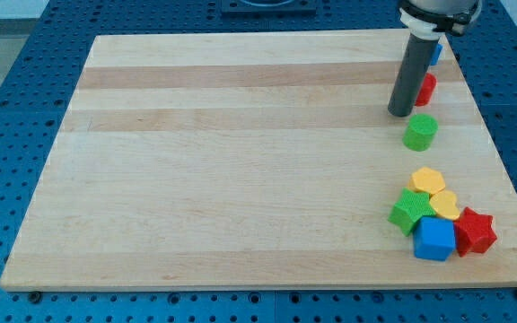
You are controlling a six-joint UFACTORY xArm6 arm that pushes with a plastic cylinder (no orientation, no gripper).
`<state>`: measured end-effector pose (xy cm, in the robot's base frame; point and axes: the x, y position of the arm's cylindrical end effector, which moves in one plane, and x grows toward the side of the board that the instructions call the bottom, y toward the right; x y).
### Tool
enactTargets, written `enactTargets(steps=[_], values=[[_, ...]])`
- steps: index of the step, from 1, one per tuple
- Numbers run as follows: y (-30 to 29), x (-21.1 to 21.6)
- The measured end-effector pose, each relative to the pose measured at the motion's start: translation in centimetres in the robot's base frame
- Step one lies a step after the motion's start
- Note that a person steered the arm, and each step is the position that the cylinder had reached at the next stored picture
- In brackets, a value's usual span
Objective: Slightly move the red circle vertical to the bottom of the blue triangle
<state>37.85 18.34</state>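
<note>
The red circle [426,89] lies near the view's right edge, mostly hidden behind my rod. The blue triangle [436,52] sits just above it toward the view's top, only a sliver showing past the rod. My tip [400,113] rests on the board just left of and slightly below the red circle, close to it or touching. A green circle [420,132] lies just below and right of the tip.
A cluster sits at the view's bottom right: yellow hexagon [428,180], yellow heart [444,205], green star [409,212], blue cube [434,239], red star [474,232]. The wooden board [240,161] lies on a blue perforated table.
</note>
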Motion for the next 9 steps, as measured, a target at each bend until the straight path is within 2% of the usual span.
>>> enactTargets(steps=[4, 9], values=[[0.0, -2.8], [2.3, -2.8]])
